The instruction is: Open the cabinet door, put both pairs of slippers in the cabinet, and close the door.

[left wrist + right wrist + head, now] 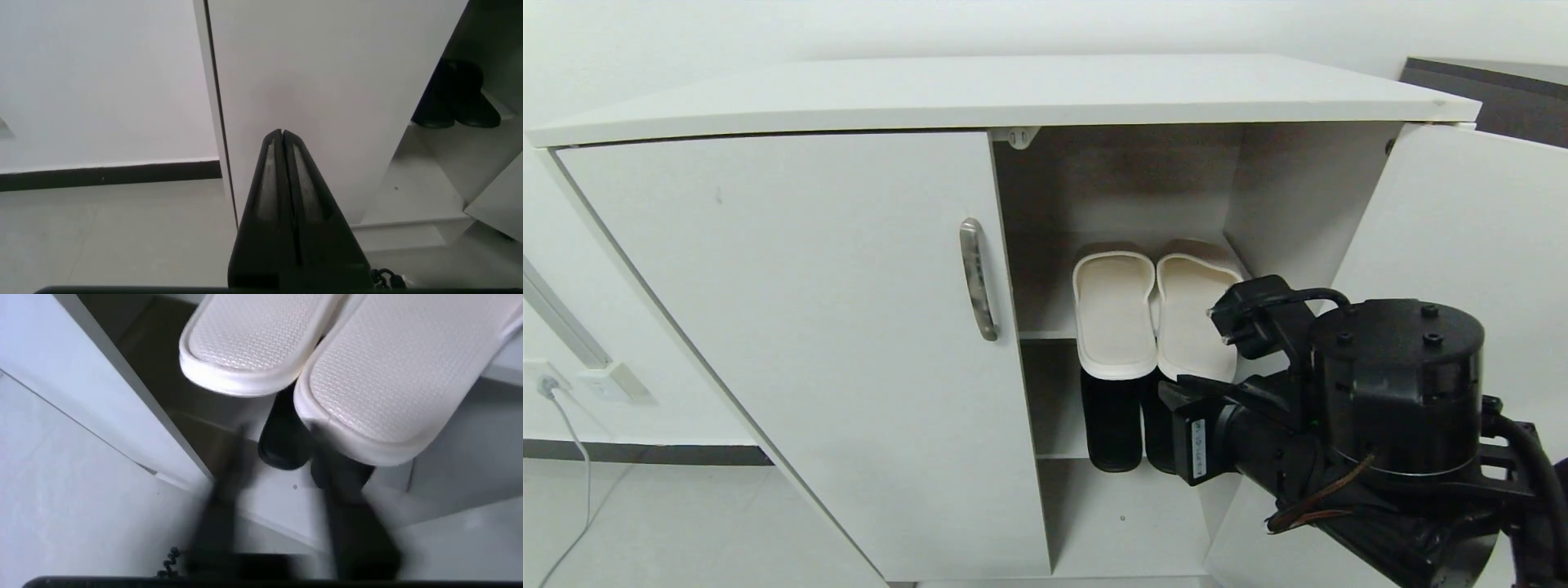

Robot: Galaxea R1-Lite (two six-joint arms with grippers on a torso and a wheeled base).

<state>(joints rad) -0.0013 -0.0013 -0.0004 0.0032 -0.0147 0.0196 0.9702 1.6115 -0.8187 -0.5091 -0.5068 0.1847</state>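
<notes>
A: Where are the slippers?
B: In the cabinet (1013, 90): white pair (1115, 314) on the upper shelf (1045, 333), black pair (1112, 425) below. The right door (1445, 245) is open.
A: End effectors?
B: Right end effector (282, 502) spread, empty, near them; left end effector (282, 143) pressed together.
</notes>
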